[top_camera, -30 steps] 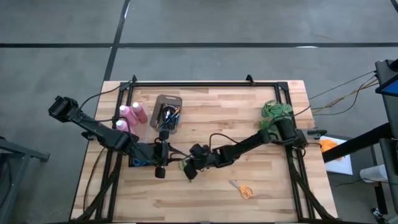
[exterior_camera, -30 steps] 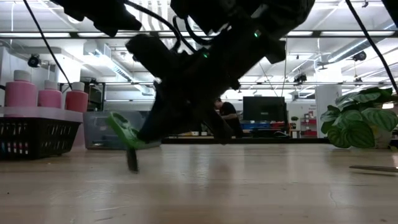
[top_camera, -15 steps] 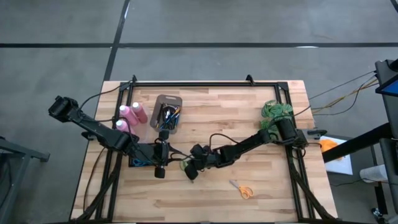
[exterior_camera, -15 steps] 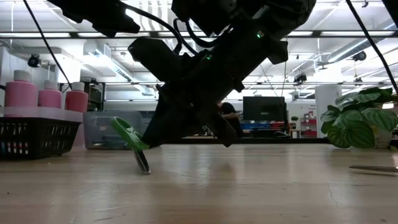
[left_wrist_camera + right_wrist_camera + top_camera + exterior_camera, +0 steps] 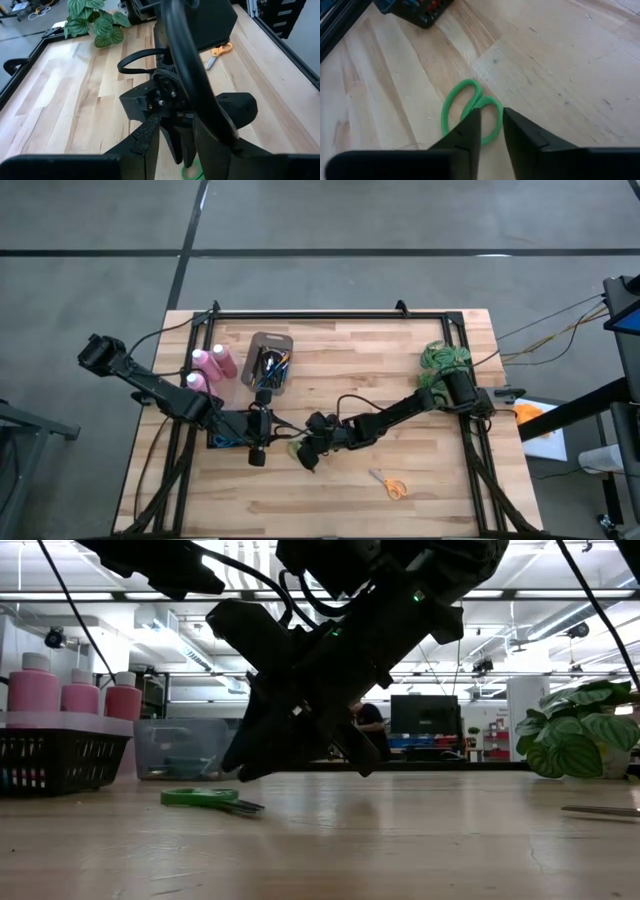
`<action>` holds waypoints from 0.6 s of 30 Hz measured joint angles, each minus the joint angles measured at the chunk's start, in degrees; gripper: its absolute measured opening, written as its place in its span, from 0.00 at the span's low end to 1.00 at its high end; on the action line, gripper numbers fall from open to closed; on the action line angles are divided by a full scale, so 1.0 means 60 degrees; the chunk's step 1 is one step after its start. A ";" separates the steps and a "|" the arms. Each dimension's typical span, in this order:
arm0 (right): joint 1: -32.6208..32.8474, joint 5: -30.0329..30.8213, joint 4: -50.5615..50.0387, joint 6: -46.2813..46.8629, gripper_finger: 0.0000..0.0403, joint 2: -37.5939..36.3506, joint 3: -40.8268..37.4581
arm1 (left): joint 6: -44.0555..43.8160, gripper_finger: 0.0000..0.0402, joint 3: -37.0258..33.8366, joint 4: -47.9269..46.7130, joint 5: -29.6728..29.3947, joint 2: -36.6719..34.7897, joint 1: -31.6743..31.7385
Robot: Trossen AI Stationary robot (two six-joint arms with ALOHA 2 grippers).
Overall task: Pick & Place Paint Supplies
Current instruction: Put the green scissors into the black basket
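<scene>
**Surface.** Butcher-block table [image 5: 420,480] inside a black rail frame, on a grey concrete floor.

**High view.** Thin paintbrushes [image 5: 272,367] lie in a grey tray [image 5: 256,345] at the far left-centre, long axes along the tray's length, running roughly far to near. Three pink bottles [image 5: 217,361] stand just left of the tray. The plant [image 5: 445,360] sits at the far right and orange scissors [image 5: 392,486] near the front edge. The middle and far planks are bare. The left gripper [image 5: 257,450] hovers front of the tray; its fingers are partly open. The right gripper [image 5: 306,458] hangs just beside it, over green scissors [image 5: 297,446].

**Low view.** The bottles stand upright, caps up, behind a black basket [image 5: 50,755]. The green scissors lie flat on the wood, and the right gripper is above them, not touching.

**Left wrist view.** The right arm fills the frame, with bare planks beyond.

**Right wrist view.** The fingers [image 5: 462,137] are narrowly parted and grip nothing, and the scissor loops lie just ahead.
</scene>
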 joint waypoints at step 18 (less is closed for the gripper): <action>0.0329 0.0098 0.0670 -0.1884 0.35 -0.0193 -0.0087 | -0.0004 0.30 0.0000 0.0004 -0.0001 0.0000 0.0000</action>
